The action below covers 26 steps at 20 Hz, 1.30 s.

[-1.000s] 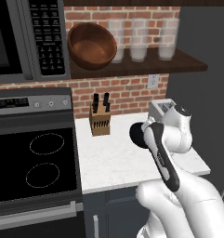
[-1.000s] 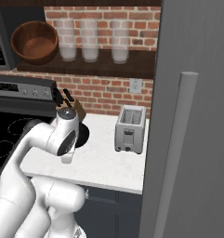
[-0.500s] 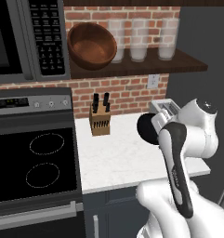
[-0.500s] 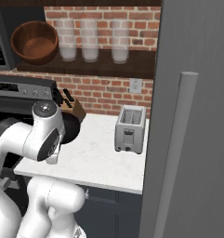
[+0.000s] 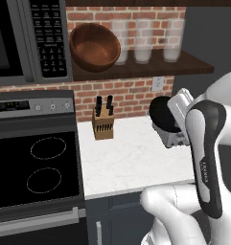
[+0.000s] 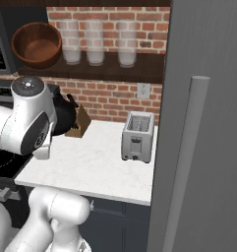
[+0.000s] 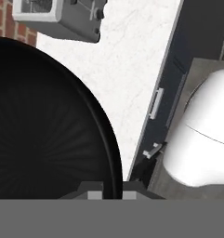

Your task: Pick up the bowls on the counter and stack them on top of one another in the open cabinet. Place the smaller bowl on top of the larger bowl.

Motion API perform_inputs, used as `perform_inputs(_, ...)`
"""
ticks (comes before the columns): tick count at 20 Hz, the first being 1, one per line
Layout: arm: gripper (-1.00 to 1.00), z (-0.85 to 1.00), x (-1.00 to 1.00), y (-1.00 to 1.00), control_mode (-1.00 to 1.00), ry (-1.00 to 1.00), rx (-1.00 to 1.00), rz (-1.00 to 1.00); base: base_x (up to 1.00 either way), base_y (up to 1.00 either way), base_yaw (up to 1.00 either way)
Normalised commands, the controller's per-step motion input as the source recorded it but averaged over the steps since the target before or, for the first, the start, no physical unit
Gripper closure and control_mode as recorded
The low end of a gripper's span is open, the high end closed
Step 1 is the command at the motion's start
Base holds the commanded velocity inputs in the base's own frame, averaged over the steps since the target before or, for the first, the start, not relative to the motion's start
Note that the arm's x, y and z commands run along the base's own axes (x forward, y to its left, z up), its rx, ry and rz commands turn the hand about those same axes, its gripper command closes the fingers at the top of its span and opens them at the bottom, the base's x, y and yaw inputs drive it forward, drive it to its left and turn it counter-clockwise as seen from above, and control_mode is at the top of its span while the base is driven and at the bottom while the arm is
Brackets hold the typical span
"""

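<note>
The larger bowl point(image 5: 95, 45) point(image 6: 36, 44), reddish-brown wood, rests tilted at the left end of the open cabinet shelf point(image 5: 150, 67) point(image 6: 144, 66). The smaller bowl point(image 5: 163, 114) point(image 6: 64, 114) point(image 7: 43, 125), glossy black, hangs in the air above the white counter point(image 5: 131, 158) point(image 6: 90, 162), turned partly on edge. My gripper point(image 7: 108, 191) is shut on its rim, one fingertip point(image 7: 88, 192) inside and one outside. In the right base view my white arm covers part of the black bowl.
Three frosted glasses point(image 5: 143, 40) stand on the shelf right of the brown bowl. A knife block point(image 5: 102, 123) and a toaster point(image 6: 137, 137) stand on the counter. The microwave point(image 5: 26, 38) and stovetop point(image 5: 35, 162) lie left; a tall grey fridge point(image 6: 208, 123) stands on the right.
The arm has lifted the black bowl higher off the counter, carrying it up and to the right in the left base view. The brown bowl has stayed on the shelf.
</note>
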Motion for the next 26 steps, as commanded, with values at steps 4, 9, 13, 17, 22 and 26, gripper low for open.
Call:
perform_inputs(4, 1.0, 0.99, -0.18, 0.0, -1.0, -0.03, 0.0, 0.06, 0.0, 0.0, 0.0)
perform_inputs(9, 1.0, 0.72, 0.0, 0.0, -1.0, -0.09, 0.0, 0.09, 0.0, 0.0, 0.0)
perform_inputs(13, 1.0, 0.32, 0.02, 0.05, -1.0, -0.41, 0.0, 0.07, 0.0, 0.0, 0.0)
perform_inputs(17, 1.0, 0.17, 0.2, 0.26, -1.0, -0.38, 0.0, 0.08, 0.0, 0.0, 0.0)
perform_inputs(22, 1.0, 0.24, 0.56, 0.53, -1.0, -0.15, 0.0, 0.09, 0.0, 0.0, 0.0)
perform_inputs(26, 1.0, 0.39, 0.68, 0.08, -1.0, 0.02, 0.0, 0.08, 0.0, 0.0, 0.0)
